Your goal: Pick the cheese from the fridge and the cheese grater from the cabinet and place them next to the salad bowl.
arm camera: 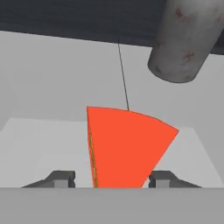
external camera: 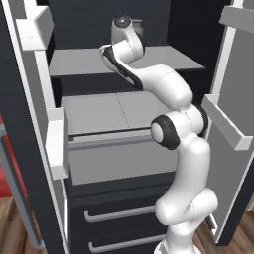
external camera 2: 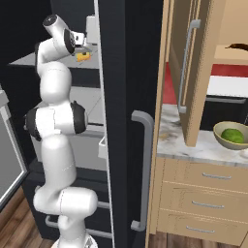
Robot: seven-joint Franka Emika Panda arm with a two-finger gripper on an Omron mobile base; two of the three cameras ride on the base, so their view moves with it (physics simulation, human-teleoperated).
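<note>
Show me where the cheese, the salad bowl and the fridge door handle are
cheese (arm camera: 124, 148): hand view, middle of its red face.
salad bowl (external camera 2: 224, 140): right base view, left outer wall.
fridge door handle (external camera 2: 145, 169): right base view, middle of the grey upright bar.

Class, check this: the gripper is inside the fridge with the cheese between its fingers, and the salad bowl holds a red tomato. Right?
Wrong on one point: the salad bowl holds a green lettuce ball, as the right base view shows. The rest stands.

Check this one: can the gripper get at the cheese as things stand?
Probably yes. The cheese sits between the fingertips of the gripper on the fridge shelf, nothing between them; the grey cylinder stands off to one side.
</note>
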